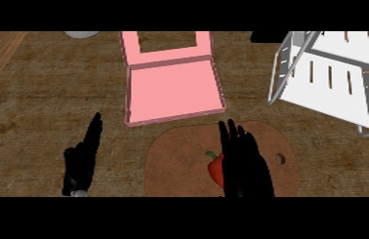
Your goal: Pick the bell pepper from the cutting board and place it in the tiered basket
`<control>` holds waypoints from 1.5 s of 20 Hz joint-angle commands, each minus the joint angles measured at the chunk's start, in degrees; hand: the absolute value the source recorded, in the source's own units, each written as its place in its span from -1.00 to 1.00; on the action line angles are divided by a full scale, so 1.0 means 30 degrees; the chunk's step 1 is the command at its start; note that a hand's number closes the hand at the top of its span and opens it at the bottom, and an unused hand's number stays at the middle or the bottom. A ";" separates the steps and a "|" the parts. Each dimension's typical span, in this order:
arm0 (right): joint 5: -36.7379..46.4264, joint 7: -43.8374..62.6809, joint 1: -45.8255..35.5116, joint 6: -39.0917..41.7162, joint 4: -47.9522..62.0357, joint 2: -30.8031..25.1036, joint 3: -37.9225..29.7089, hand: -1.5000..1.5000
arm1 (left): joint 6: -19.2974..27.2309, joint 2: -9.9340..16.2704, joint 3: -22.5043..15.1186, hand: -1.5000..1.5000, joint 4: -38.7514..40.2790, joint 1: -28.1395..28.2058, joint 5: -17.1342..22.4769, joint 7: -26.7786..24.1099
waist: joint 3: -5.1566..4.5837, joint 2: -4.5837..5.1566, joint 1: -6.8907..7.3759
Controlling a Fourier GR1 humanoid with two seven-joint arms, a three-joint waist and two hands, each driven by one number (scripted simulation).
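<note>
The bell pepper (214, 169) is partly covered by the right hand (243, 160), fingers straight, on the cutting board (176, 160). The left hand (83, 157) is held open.

The counter (57, 111) has a brown, rough-looking top with a wood-grain pattern. A strip of lighter wood shows at its far left corner. On it lie several things that can be seen. A pink tray (173, 89) with a raised rim lies in the middle, with an open pink frame at its far end. A brown rounded cutting board (180, 160) lies near the lower edge, just beside the tray. A white tiered basket (324, 82) stands at the right. A grey round object (83, 34), mostly cut off, sits at the far left.
</note>
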 commanded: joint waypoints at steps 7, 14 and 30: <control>0.0317 0.3989 -0.0208 0.4320 0.1841 0.2909 -0.1479 -1.00 | -0.0201 -0.0032 0.0226 0.00 0.0798 0.0125 -0.0025 0.0143 | -0.0063 0.0096 -0.0064; 0.0855 0.3342 0.0260 0.3961 0.3409 0.3467 -0.1657 -1.00 | -0.0252 -0.0205 0.0135 0.00 -0.0290 0.0232 0.0103 0.0987 | -0.0036 0.0066 0.0031; 0.0181 0.1586 0.1537 0.3977 0.4257 0.3488 -0.3330 -1.00 | -0.0910 -0.0146 0.1100 0.00 0.1161 -0.0233 0.0173 -0.0017 | -0.0036 0.0089 -0.0103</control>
